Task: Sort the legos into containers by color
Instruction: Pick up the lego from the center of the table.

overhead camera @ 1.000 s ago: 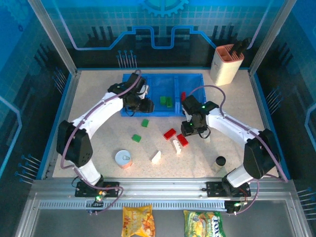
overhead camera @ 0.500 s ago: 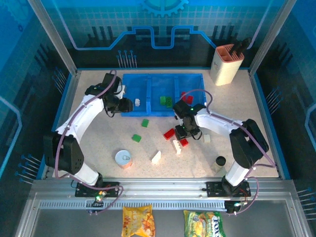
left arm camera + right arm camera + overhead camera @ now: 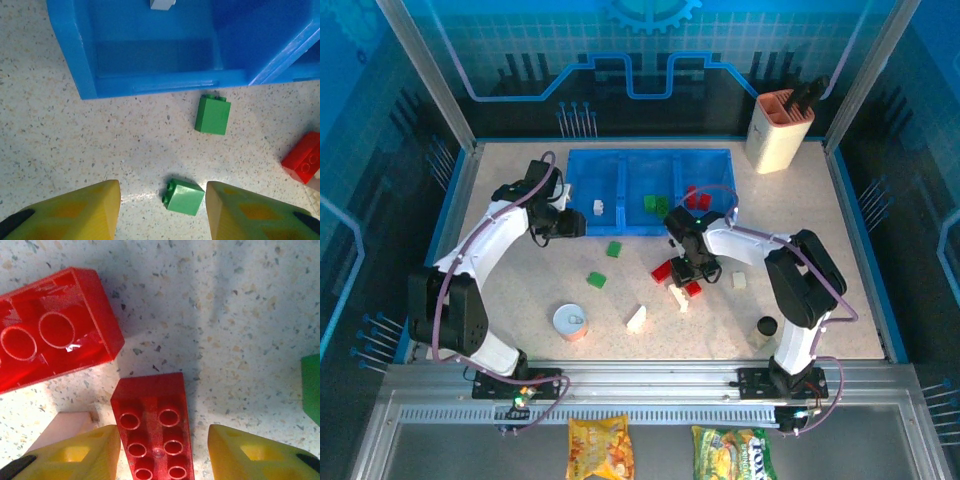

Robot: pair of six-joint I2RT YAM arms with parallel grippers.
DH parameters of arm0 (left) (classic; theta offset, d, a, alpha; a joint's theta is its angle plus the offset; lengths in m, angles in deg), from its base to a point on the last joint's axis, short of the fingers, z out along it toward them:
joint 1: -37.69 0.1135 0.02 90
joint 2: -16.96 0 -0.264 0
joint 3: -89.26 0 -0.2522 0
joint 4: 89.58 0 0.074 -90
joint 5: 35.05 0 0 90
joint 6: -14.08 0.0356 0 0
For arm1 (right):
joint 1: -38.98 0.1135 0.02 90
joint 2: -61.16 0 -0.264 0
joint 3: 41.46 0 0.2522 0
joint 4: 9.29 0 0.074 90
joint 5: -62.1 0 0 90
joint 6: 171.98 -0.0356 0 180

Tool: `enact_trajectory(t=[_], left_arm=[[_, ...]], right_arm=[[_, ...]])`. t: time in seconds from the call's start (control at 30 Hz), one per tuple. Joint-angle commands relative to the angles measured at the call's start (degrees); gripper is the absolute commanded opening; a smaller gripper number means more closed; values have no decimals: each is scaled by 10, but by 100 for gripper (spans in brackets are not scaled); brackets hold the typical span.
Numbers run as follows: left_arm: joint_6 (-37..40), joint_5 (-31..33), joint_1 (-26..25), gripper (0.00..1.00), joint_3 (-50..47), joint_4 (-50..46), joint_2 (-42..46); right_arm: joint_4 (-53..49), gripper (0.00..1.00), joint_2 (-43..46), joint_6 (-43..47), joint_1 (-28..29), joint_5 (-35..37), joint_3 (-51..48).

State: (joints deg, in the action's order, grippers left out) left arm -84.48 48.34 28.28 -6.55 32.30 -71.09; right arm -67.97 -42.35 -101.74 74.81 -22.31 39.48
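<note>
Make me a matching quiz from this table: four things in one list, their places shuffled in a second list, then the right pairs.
Things
1. tin can
2. knife block
3. black-capped bottle
4. white brick lying in the blue tray

Places
A. left compartment
B. near right part of the table
C. far right corner
D. near left part

Pairs: 1-D, 2-C, 3-B, 4-A
</note>
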Motion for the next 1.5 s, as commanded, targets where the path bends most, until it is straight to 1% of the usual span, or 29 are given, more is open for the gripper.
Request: enact_trajectory(t=[0.0,0.33,0.8,1.03,1.27,1.47], left_arm=[[14,-19,8,49,-10,9,11],[12,-26,13,49,-11,11,11],[12,-30,16,49,-12,12,14],[11,-32,17,49,-12,13,14],[13,-34,20,49,-14,15,22],[15,-43,21,47,-16,20,28]], right_arm=[[-1,50,-12,9,11,-7,14],[-2,45,-26,7,11,-2,17],[-14,36,-9,4,11,8,23],[-28,33,1,-2,8,7,38],[-50,32,25,-7,-11,-5,64],[-58,32,43,-11,-53,-32,96]])
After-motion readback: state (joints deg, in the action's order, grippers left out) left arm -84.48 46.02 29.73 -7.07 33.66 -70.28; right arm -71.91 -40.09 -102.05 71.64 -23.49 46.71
